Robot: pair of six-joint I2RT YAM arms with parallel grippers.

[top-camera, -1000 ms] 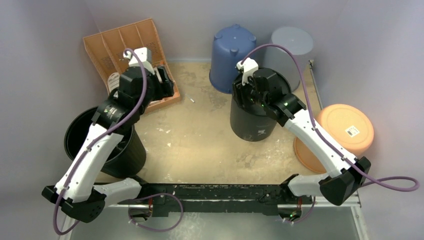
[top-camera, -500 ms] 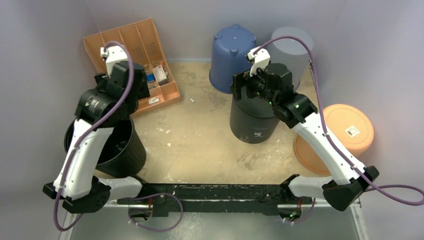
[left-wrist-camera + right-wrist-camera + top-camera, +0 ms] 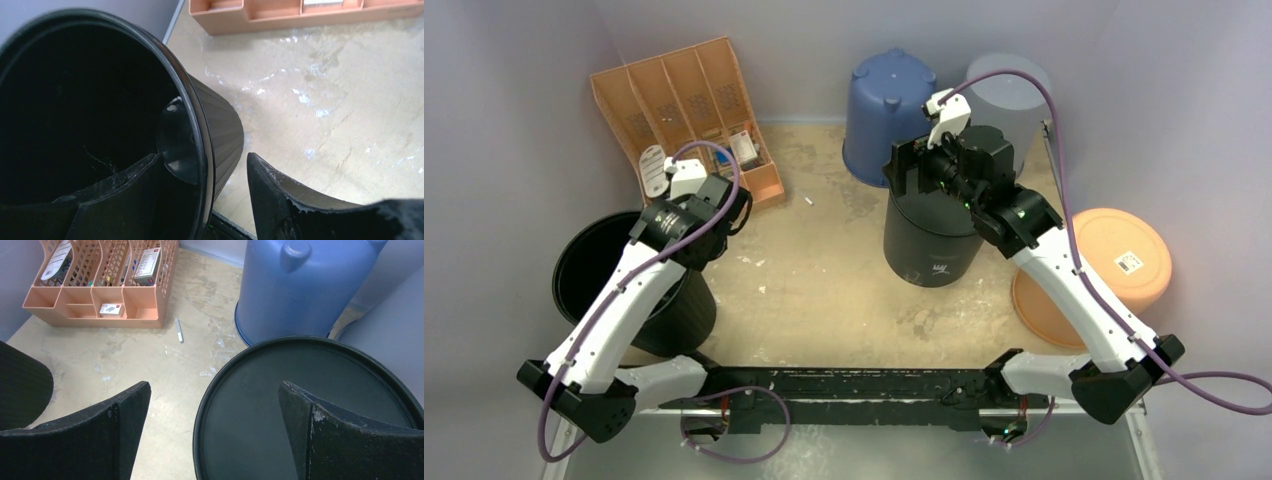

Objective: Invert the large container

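Two sets of open jaws, starting with the left gripper (image 3: 202, 157). Its fingers stand well apart and straddle the rim of the large black ribbed plastic bin (image 3: 222, 130). One finger is down inside the mouth, and the other is outside, near the wall but not touching it, so nothing is clamped. I read that placement as lining up a pinch on the rim, the handiest place to tip so wide a bin over. The bin stands upright, mouth up, at the left side of the beige tabletop (image 3: 350, 100), so I judge the turn not yet done. The right gripper (image 3: 214, 385) hangs spread wide and empty above the flat base of a second black plastic bin (image 3: 310, 375), which stands bottom-up. Beyond it are an upturned blue plastic bucket (image 3: 305, 285), a white marker pen (image 3: 178, 330) and an orange latticed desk organiser (image 3: 100, 285).
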